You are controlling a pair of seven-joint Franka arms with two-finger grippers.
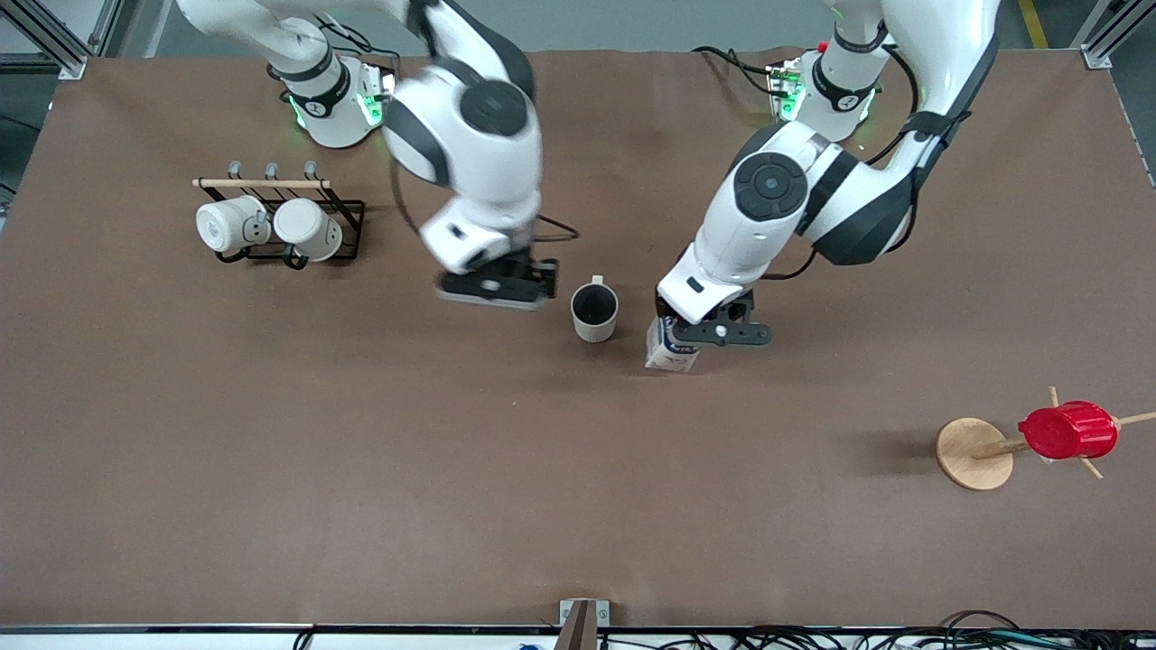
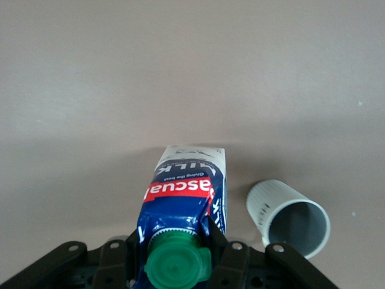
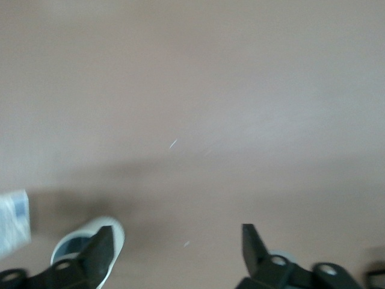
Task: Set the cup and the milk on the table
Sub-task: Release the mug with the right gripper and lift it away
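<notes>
The off-white cup (image 1: 594, 311) stands upright on the brown table (image 1: 271, 469), grey inside showing. My right gripper (image 1: 495, 287) is open and empty well above the table, beside the cup toward the right arm's end. In the right wrist view its gripper (image 3: 177, 232) is wide open, with the cup (image 3: 78, 244) by one fingertip. My left gripper (image 1: 718, 332) is shut on the milk carton (image 1: 670, 348), beside the cup toward the left arm's end. The left wrist view shows the gripper (image 2: 175, 241) clamped on the milk (image 2: 186, 192) below its green cap (image 2: 177, 265), base at or just above the table, cup (image 2: 289, 220) alongside.
A black rack (image 1: 271, 185) with two white mugs (image 1: 233, 224) (image 1: 307, 227) stands toward the right arm's end. A round wooden disc (image 1: 974, 453) with a pegged stand carries a red ribbed cup (image 1: 1068, 431) toward the left arm's end, nearer the front camera.
</notes>
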